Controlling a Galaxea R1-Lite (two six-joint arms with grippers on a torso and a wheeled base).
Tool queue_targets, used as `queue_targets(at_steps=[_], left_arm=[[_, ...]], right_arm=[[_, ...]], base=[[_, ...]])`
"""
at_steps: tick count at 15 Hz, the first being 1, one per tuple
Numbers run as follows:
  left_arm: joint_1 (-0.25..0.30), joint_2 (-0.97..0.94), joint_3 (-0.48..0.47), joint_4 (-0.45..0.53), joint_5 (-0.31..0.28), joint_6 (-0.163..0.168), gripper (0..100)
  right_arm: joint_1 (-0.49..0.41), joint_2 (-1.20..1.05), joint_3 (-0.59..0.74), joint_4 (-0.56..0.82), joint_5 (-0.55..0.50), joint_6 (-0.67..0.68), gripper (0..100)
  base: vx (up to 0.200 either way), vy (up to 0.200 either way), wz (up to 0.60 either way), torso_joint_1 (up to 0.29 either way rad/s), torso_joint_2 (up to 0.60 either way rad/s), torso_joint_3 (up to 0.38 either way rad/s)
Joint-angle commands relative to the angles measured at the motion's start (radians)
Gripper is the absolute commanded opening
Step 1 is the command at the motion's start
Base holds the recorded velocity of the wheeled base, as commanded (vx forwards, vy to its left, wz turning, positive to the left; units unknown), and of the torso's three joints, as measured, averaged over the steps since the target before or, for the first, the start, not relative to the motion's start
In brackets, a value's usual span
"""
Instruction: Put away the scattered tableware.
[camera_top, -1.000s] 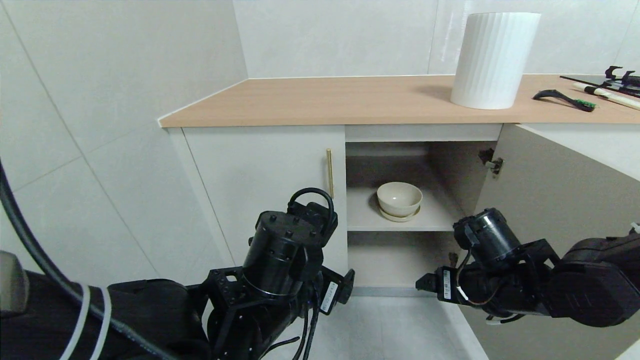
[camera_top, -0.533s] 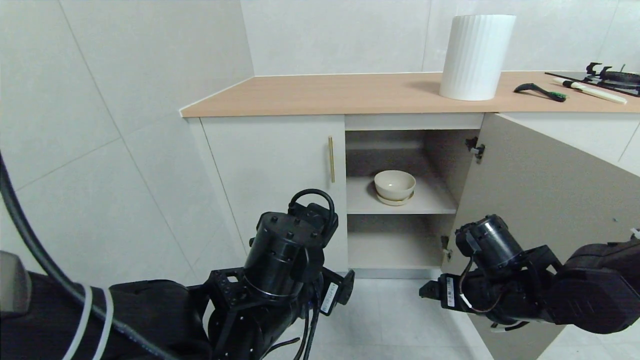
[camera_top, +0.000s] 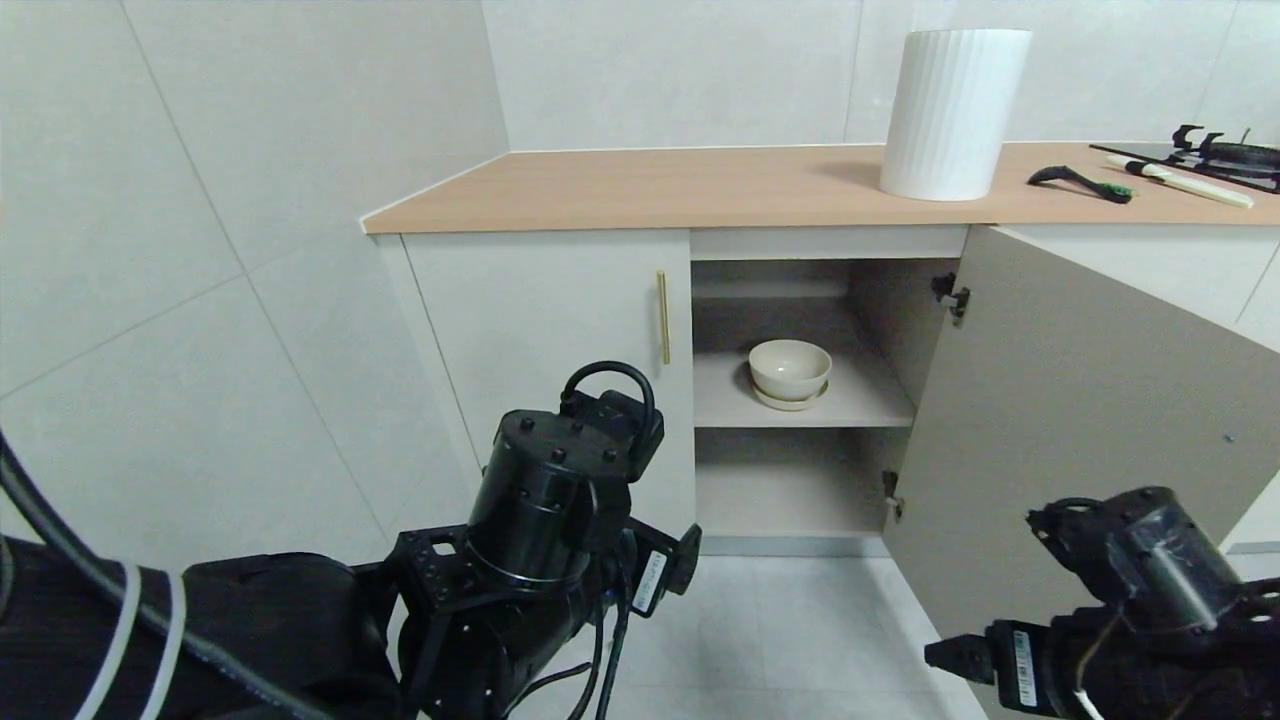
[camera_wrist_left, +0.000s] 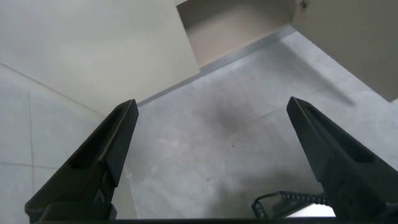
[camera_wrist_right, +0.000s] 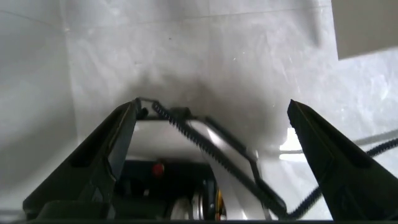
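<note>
Low in the frame, my left tool (camera_wrist_left: 211, 106) and right tool (camera_wrist_right: 212, 106) hang spread and empty. At centre the bowl (camera_top: 790, 368) sits on a plate (camera_top: 788, 402) on the cabinet shelf (camera_top: 865, 400), with the door (camera_top: 1080, 400) open. At upper right a dark utensil (camera_top: 1080, 182) lies on the table (camera_top: 650, 190). I judge fetching it comes next.

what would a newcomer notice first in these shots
Probably the open cabinet door, swung wide on the right, and the beige bowl sitting on a small plate on the upper shelf inside. Next, the tall white ribbed container standing on the wooden countertop above. The left gripper and right gripper hang low over the floor tiles, both open and empty.
</note>
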Motion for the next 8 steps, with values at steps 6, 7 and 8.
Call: queue_targets(at_steps=[6,7,8], left_arm=[[0.0,-0.003,0.0,0.0,0.0,-0.001,100],[-0.001,-0.003,0.0,0.0,0.0,0.001,100],[-0.001,-0.003,0.0,0.0,0.0,0.001,100]], right_arm=[[-0.018,-0.213,0.055,0.325,0.009,0.176,100],[-0.021,-0.223,0.062,0.334,0.008,0.205,100],[-0.019,-0.229,0.063,0.342,0.004,0.21,100]], base=[[0.0,-0.2,0.0,0.003,0.0,0.005],[0.0,-0.2,0.0,0.017,0.0,0.002],[0.0,-0.2,0.0,0.007,0.01,0.002]])
